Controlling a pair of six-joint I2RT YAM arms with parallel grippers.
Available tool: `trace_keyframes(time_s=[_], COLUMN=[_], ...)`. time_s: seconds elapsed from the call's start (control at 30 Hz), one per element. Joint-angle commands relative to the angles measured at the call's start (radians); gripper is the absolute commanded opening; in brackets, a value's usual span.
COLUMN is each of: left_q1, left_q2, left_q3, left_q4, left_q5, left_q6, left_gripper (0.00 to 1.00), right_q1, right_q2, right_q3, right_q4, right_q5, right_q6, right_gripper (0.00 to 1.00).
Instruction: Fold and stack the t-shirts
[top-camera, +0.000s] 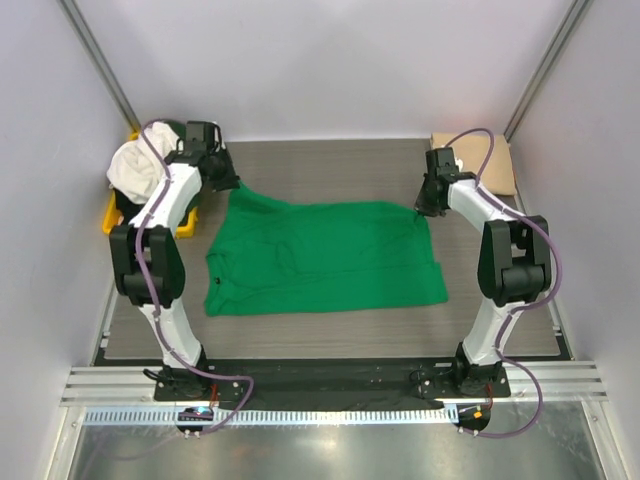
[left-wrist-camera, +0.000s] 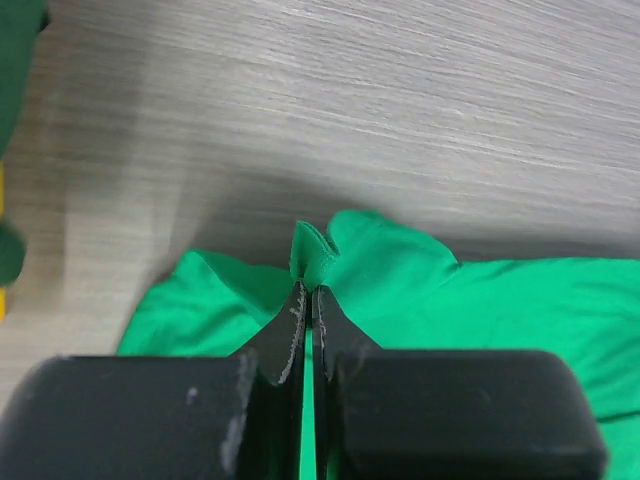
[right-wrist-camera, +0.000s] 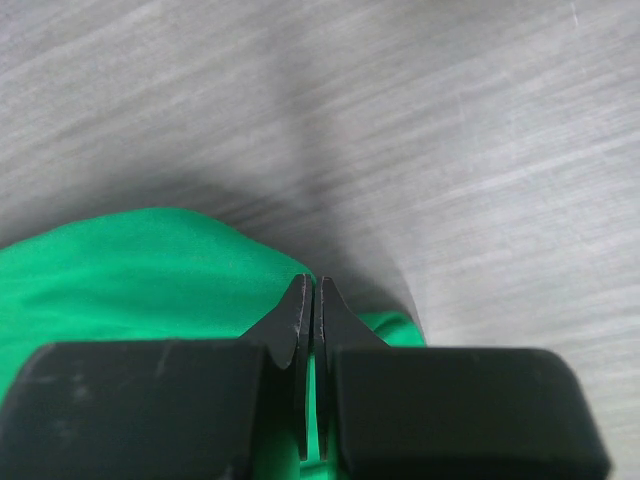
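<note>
A bright green t-shirt (top-camera: 320, 255) lies spread out flat in the middle of the wooden table. My left gripper (top-camera: 228, 185) is at its far left corner, shut on the cloth. In the left wrist view a small tuft of the green t-shirt (left-wrist-camera: 312, 255) sticks up past the pinched fingertips of that gripper (left-wrist-camera: 308, 292). My right gripper (top-camera: 422, 208) is at the far right corner. In its wrist view that gripper (right-wrist-camera: 309, 285) is shut on the green t-shirt's (right-wrist-camera: 130, 270) edge, with green showing between the fingers.
A yellow tray (top-camera: 110, 215) at the back left holds a crumpled white t-shirt (top-camera: 135, 165) and dark cloth behind it. A folded tan t-shirt (top-camera: 490, 160) lies at the back right corner. White walls close in the table on three sides.
</note>
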Motion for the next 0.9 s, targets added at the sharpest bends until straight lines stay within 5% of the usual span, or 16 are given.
trace_keyframes(time_s=[0.0, 0.63, 0.73, 0.77, 0.87], left_q1=[-0.001, -0.001, -0.002, -0.001, -0.001], left_q2=[-0.104, -0.668, -0.791, -0.825, -0.909], left_q3=[-0.091, -0.576, -0.677, -0.697, -0.714], left_q4=[0.018, -0.121, -0.169, -0.199, -0.265], left_q5=[-0.017, -0.085, -0.085, -0.092, -0.140], left_q6=[-0.015, -0.118, -0.148, -0.149, -0.153], left_gripper=[0.00, 0.00, 0.13, 0.15, 0.57], right_q1=[0.003, -0.035, -0.042, -0.046, -0.044], right_q2=[-0.080, -0.238, -0.278, -0.296, -0.381], right_q3=[-0.040, -0.232, -0.273, -0.299, -0.321], right_q4=[0.018, 0.015, 0.013, 0.013, 0.013], right_q5=[0.038, 0.097, 0.081, 0.088, 0.129], right_q6=[-0.019, 0.024, 0.044, 0.053, 0.081], right_gripper=[0.01, 0.03, 0.52, 0.81, 0.93])
